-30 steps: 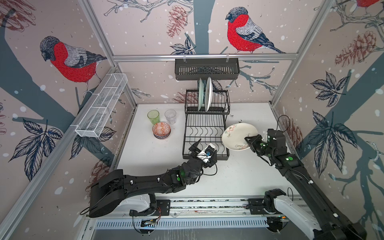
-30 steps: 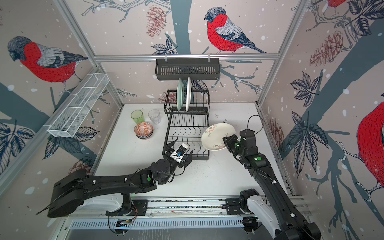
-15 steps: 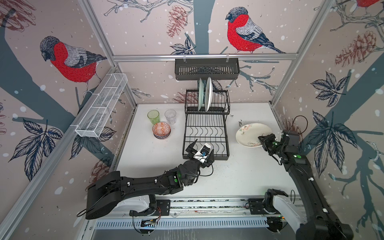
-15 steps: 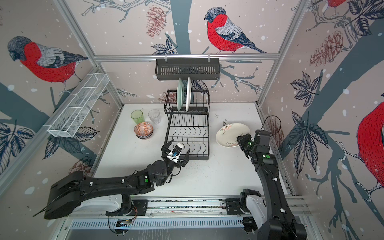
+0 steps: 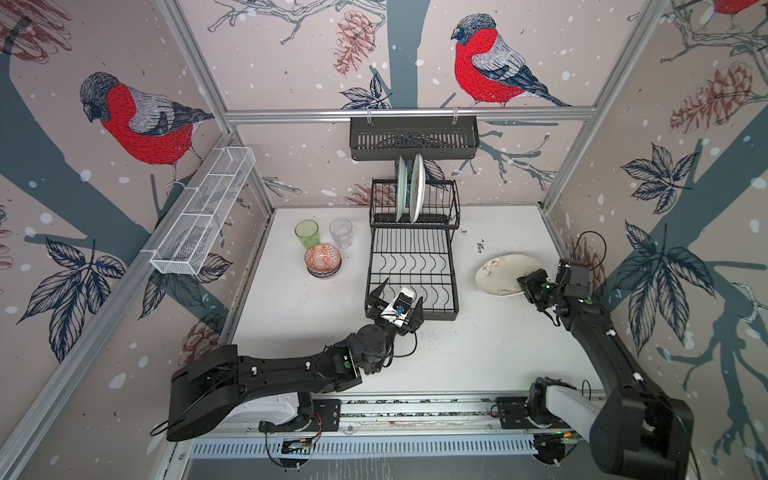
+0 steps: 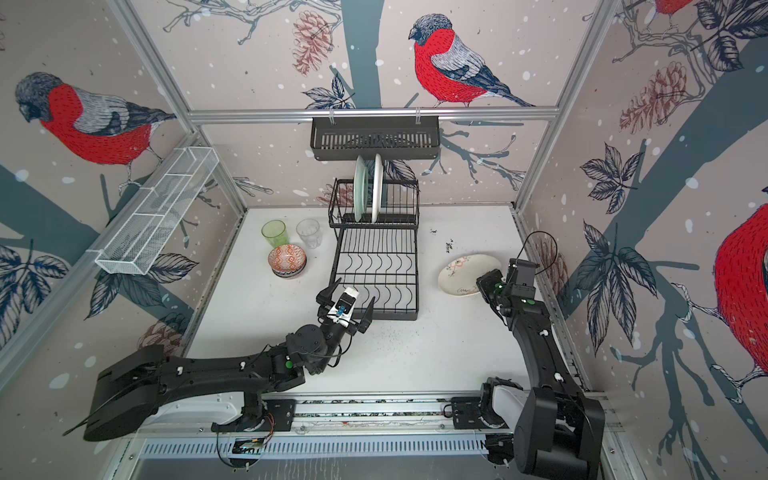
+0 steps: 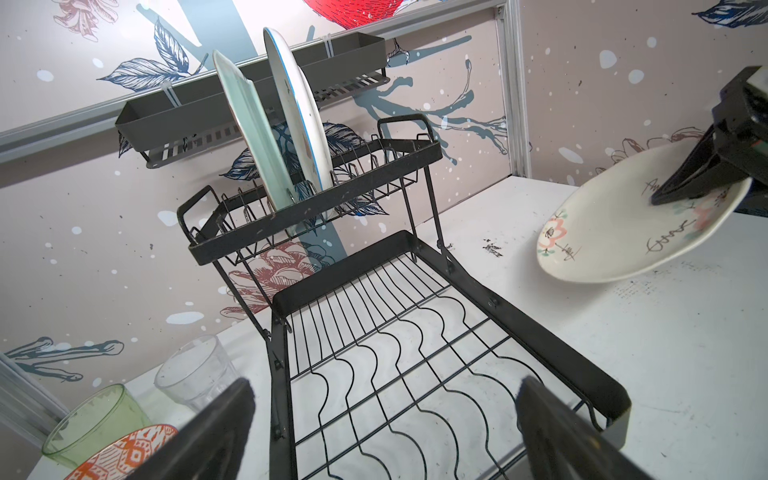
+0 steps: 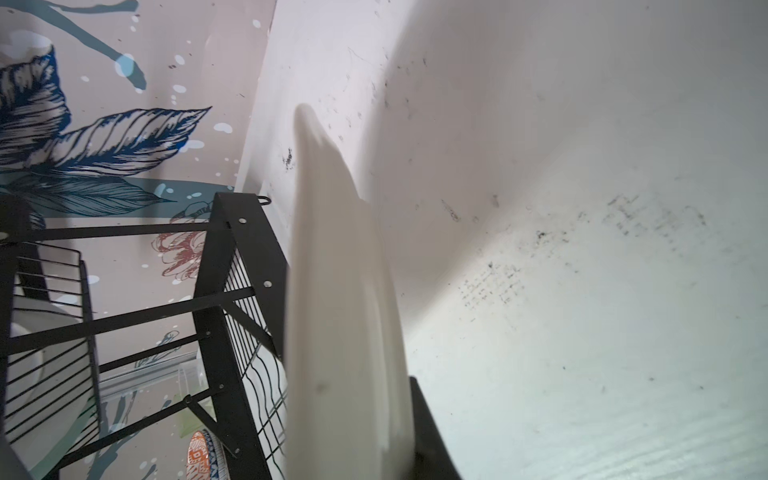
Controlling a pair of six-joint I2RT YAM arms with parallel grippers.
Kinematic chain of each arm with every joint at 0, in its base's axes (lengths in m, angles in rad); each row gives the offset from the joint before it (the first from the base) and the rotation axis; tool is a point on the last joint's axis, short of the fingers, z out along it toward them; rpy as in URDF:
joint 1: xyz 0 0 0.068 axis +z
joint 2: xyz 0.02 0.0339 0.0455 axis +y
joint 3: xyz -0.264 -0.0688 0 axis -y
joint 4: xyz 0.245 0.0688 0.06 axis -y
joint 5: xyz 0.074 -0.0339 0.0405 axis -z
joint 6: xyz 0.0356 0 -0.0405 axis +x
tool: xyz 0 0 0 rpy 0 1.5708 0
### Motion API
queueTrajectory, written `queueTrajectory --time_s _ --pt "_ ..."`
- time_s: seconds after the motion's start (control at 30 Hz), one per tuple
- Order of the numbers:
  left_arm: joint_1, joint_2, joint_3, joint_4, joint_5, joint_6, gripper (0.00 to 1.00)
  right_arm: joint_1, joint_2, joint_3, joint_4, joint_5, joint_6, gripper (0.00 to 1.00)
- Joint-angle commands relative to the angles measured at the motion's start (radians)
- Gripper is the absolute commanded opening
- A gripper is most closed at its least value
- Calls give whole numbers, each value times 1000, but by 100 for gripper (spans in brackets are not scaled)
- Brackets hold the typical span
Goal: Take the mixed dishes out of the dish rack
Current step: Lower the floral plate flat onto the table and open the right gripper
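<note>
- The flowered plate (image 5: 498,274) is out of the rack (image 5: 454,270) and sits low over the table (image 5: 478,345) to the rack's right, near the side wall
- In the left wrist view the flowered plate (image 7: 615,224) is tilted, its free edge dipping towards the table; I cannot tell whether that edge touches yet
- The right gripper (image 5: 524,284) is clamped on the plate's near rim, one finger above and one below; a rim pinch like this seems chosen so the plate can be laid flat and then let go
- My reading is that this plate is in the set-down step, with the release not yet made
- Two plates are left in the rack's upper slotted tier: the mint plate (image 5: 401,195) and the white plate (image 5: 417,187), both on edge, side by side, held upright by the wires
- The lower wavy grid is bare
- The left gripper (image 5: 402,291) hangs spread wide and holding nothing, just at the front edge of the lower tier, pointing up towards the standing plates; it looks staged for the next pick
- Left of the rack, the green tumbler (image 5: 307,233) and clear tumbler (image 5: 340,232) stand upright next to each other, with the stacked bowls (image 5: 323,259) just in front of them, grouped well clear of both arms
- So most of the unloading looks done, with two plates to go
</note>
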Motion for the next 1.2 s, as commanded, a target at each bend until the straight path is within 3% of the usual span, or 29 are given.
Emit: queueTrajectory --time_s 0.0,0.37,0.63,0.77,1.17 --pt "-1 3 0 59 -16 18 98 6 27 2 128 -7 -38 0" --pt "0 37 1 73 -20 20 98 6 159 -2 132 6 -77 0" --pt "0 44 -2 81 -15 27 98 17 275 3 73 79 -128 0" --pt "-1 44 -3 83 -22 32 98 18 305 1 57 109 -139 17" --pt "0 50 -4 99 -52 72 98 38 321 -33 46 206 -144 41"
